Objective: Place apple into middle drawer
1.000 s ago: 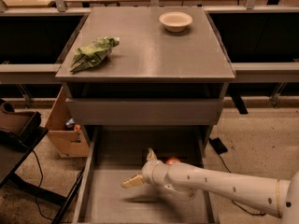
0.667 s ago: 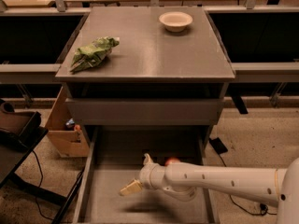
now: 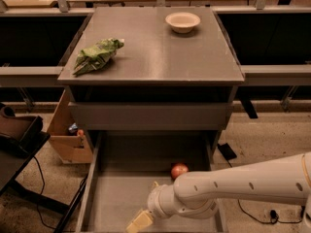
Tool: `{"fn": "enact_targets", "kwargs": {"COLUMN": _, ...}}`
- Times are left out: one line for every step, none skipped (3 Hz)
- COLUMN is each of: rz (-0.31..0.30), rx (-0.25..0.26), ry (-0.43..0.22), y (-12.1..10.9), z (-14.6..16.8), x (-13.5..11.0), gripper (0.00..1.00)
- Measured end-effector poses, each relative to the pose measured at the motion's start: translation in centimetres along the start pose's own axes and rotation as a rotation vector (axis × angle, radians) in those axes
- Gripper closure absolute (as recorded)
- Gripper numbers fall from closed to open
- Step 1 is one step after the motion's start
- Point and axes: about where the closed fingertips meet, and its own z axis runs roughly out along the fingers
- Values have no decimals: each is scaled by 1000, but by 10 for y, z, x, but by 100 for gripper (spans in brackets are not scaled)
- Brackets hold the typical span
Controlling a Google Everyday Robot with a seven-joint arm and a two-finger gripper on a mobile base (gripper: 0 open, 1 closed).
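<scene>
The apple (image 3: 179,170), small and red-orange, lies on the floor of the open middle drawer (image 3: 121,191), toward its back and right of centre. My gripper (image 3: 144,207) is open and empty, low over the drawer floor, in front of and left of the apple and apart from it. One cream finger (image 3: 139,222) points toward the drawer's front; the other finger's tip (image 3: 155,184) points back toward the apple. My white arm (image 3: 243,183) comes in from the right over the drawer's right wall.
A green snack bag (image 3: 97,55) and a cream bowl (image 3: 182,22) sit on the cabinet top (image 3: 160,57). A shut drawer front (image 3: 150,115) is above the open drawer. A cardboard box (image 3: 68,141) and a dark seat (image 3: 19,132) stand left; cables lie on the floor.
The gripper has drawn back toward the drawer's front, away from the apple. The apple stays where it lay on the drawer floor and now shows more fully.
</scene>
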Motion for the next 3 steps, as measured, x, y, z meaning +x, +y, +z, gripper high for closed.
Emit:
{"fn": "enact_targets", "kwargs": {"rz": 97, "rx": -16, "ry": 148, "y": 55, "z": -51, "x": 33, "gripper": 0}}
{"fn": "enact_targets", "kwargs": {"rz": 186, "rx": 27, "ry": 306, "y": 65, "z": -99, "x": 83, "gripper": 0}}
{"fn": "enact_targets", "kwargs": {"rz": 235, "rx": 79, "ry": 350, "y": 61, "z": -123, "x": 102, "gripper": 0}}
